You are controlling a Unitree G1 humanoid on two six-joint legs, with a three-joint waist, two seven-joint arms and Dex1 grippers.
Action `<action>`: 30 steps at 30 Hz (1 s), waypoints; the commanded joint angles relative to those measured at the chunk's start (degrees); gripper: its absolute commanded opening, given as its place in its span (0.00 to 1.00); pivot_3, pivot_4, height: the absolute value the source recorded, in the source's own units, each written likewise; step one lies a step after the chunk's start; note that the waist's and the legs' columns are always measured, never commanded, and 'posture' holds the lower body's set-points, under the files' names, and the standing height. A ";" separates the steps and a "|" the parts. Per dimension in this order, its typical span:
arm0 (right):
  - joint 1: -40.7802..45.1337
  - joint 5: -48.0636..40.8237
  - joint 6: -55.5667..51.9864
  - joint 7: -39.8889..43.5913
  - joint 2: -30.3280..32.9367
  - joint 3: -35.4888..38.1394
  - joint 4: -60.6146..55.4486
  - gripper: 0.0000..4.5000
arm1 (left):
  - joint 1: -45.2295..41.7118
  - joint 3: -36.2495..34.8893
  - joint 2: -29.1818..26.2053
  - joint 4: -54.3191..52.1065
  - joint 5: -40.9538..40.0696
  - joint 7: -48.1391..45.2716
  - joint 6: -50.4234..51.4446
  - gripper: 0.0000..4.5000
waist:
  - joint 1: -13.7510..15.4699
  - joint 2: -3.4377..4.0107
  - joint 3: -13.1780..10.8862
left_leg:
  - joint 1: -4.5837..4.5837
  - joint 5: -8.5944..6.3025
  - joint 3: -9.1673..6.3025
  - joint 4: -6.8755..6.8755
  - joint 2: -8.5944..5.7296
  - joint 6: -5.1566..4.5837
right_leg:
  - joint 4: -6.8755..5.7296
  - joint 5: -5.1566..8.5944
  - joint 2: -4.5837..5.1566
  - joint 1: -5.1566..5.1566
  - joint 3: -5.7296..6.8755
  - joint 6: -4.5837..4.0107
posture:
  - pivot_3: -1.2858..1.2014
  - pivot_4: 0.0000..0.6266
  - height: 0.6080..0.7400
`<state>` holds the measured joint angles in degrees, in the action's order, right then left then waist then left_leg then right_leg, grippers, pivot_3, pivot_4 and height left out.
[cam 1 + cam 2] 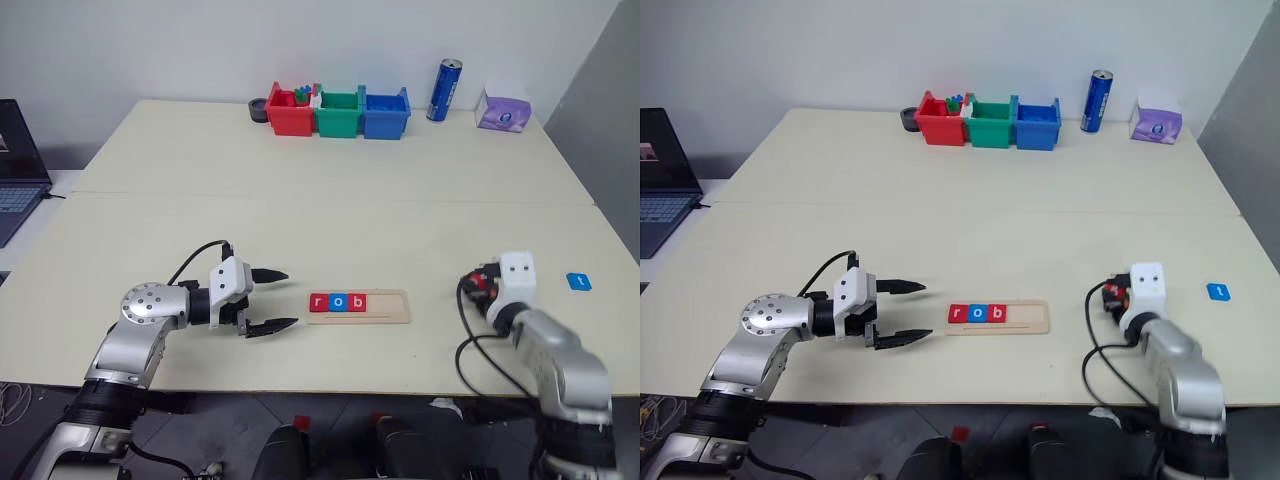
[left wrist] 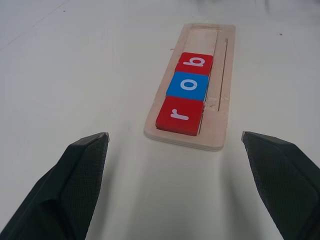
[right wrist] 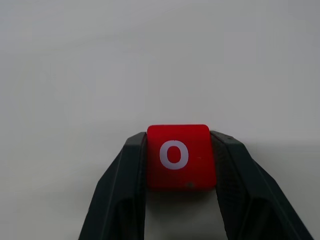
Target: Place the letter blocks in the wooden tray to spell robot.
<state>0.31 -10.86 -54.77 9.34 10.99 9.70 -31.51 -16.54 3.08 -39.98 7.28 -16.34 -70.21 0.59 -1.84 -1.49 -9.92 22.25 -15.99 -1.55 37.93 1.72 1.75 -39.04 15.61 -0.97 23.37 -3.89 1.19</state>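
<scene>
A: Pale bench [image 1: 330,210], white wall behind. Where is the red o tile [image 3: 178,156]?
B: Between the right jaws [image 3: 178,165]; both fingers press its sides.
A: And the tray [image 1: 385,306]?
B: It lies near the front edge, just beside the left jaws [image 1: 275,300], which stand wide and hold nothing. Its left end holds red r [image 2: 179,115], blue o [image 2: 188,85], red b [image 2: 195,62], touching. A blue t tile [image 1: 578,282] lies far right.

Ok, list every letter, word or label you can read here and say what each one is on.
"r": red letter block, first in the wooden tray.
"o": blue letter block, second in the tray.
"b": red letter block, third in the tray.
"o": red letter block, gripped in the right end effector.
"t": blue letter block, on the table.
Blue can and purple box: print too small to read.
</scene>
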 commanded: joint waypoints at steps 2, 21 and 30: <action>-4.96 0.64 -3.55 -5.35 -4.99 -4.89 -9.55 0.32 | -1.06 0.04 0.17 0.09 0.13 -0.82 -1.56 1.00 | -0.17 0.00 0.00 | -0.09 0.00 0.03 0.02 0.00 0.00 | 0.01 0.07 0.00 0.01 0.00 0.12 | 0.52 0.24 1.00; -2.75 3.53 2.41 -13.37 -14.24 -6.20 -12.19 0.88 | -1.49 0.26 0.74 3.90 0.76 -1.93 -5.13 1.00 | -0.14 -0.02 0.01 | -0.21 0.01 0.11 0.02 -0.03 0.00 | 0.03 0.09 0.00 -0.02 -0.10 0.16 | 0.52 0.24 1.00; 3.19 -7.32 -5.44 7.04 6.04 -0.01 -11.01 0.99 | -1.74 0.62 1.67 4.99 1.11 -1.09 -6.22 1.00 | -0.10 -0.04 0.00 | -0.15 0.00 0.13 0.02 -0.08 0.00 | 0.07 0.09 0.00 -0.01 -0.07 0.16 | 0.52 0.24 1.00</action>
<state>1.86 -13.23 -59.01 9.83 14.58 8.08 -42.05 -17.99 4.31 -38.65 12.76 -15.17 -71.67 -4.43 -1.94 -1.53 -9.93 22.09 -15.98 -1.42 37.95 1.63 1.75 -38.98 15.70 -0.97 23.36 -3.97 1.35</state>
